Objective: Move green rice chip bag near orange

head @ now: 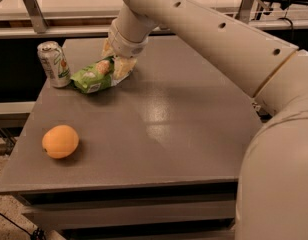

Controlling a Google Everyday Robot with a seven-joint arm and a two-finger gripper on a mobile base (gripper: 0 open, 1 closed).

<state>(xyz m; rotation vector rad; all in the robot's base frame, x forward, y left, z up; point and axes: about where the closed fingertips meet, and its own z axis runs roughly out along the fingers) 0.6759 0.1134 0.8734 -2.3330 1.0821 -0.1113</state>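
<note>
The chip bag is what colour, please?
Bag lime green, camera view; gripper at its right end.

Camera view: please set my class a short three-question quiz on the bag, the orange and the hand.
1. True or false: the orange touches the bag.
2. What stands right beside the bag? A) a can B) a cup C) a bowl
3. Fill in: the hand is down at one end of the ___.

Key: 1 false, they lie well apart; 2 A; 3 bag.
</note>
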